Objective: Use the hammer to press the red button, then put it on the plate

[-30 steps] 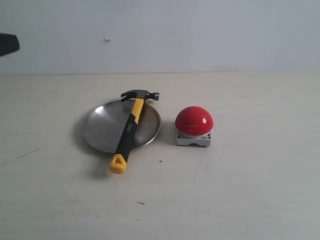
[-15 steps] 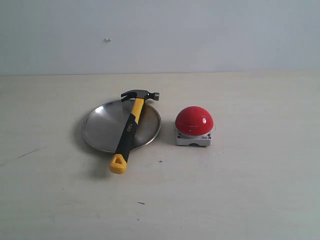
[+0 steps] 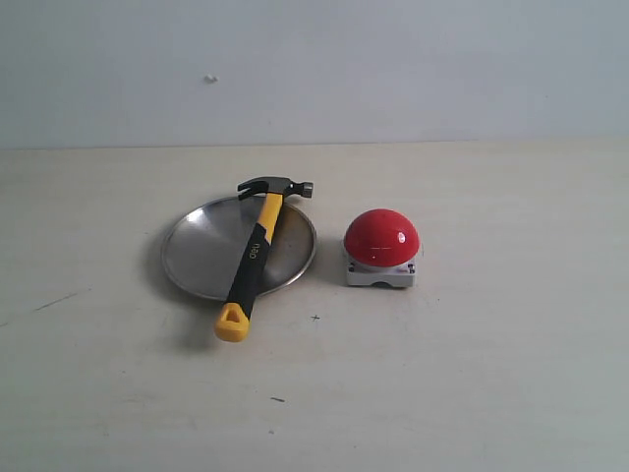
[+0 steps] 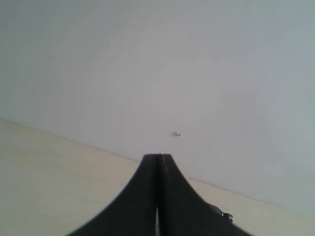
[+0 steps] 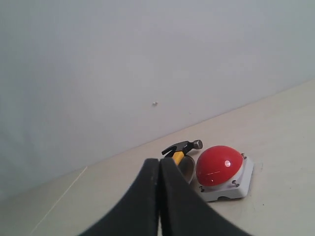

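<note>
The hammer (image 3: 257,252) lies across the silver plate (image 3: 201,258), dark head past the far rim, yellow looped end on the table in front. The red button (image 3: 381,238) sits on its grey base just right of the plate. No gripper shows in the exterior view. My left gripper (image 4: 158,156) is shut and empty, facing the wall, away from the objects. My right gripper (image 5: 159,160) is shut and empty too; past its fingers I see the hammer head (image 5: 182,147) and the red button (image 5: 219,165).
A pale wooden table (image 3: 472,374) carries everything, with a plain grey wall (image 3: 393,69) behind it. A small speck (image 3: 210,79) marks the wall. Small dark marks dot the tabletop in front of the plate.
A dark arm part at the upper left edge of the exterior view one second ago has gone out of frame. The hammer, plate and button have not moved.
</note>
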Tool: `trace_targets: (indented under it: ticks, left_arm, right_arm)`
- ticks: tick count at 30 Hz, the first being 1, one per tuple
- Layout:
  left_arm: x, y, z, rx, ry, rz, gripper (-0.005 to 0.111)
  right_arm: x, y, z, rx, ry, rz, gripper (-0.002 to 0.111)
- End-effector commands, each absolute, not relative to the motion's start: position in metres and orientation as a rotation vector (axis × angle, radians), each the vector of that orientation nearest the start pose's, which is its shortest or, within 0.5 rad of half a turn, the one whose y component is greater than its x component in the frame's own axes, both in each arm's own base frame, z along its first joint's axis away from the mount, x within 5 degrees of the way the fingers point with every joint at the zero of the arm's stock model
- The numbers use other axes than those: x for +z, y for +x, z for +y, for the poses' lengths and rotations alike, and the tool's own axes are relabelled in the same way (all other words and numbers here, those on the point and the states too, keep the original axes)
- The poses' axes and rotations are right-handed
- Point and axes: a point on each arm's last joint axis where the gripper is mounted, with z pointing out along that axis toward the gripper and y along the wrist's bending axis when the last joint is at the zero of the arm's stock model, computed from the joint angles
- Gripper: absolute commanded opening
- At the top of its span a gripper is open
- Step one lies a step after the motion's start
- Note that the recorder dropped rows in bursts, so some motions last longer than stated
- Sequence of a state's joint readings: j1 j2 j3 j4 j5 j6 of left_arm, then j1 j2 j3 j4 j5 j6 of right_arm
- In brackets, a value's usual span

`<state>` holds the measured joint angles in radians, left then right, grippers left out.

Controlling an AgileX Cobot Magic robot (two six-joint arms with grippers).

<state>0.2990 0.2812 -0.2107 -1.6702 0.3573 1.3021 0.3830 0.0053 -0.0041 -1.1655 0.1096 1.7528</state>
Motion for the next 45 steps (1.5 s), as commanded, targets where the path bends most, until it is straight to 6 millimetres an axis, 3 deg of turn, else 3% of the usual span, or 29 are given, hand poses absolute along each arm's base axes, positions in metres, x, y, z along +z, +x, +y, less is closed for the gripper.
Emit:
trace_targets:
  ticks: [1, 23, 27, 35, 45]
  left_arm:
    - [0.257, 0.081, -0.01, -0.343, -0.227, 1.544, 0.0]
    - [0.255, 0.077, -0.008, -0.291, -0.201, 1.537, 0.0]
    - [0.249, 0.067, -0.01, -0.237, -0.124, 1.513, 0.0]
    - [0.232, 0.053, -0.007, -0.198, -0.148, 1.427, 0.0]
    - [0.227, 0.054, -0.007, -0.205, -0.154, 1.441, 0.0]
  right_arm:
    - [0.21, 0.055, 0.013, 0.718, 0.251, 1.548, 0.0]
    - [0.21, 0.055, 0.013, 0.714, 0.247, 1.548, 0.0]
    - [0.21, 0.055, 0.013, 0.714, 0.247, 1.548, 0.0]
    - [0.21, 0.055, 0.013, 0.719, 0.249, 1.548, 0.0]
    - [0.209, 0.055, 0.013, 0.715, 0.252, 1.549, 0.0]
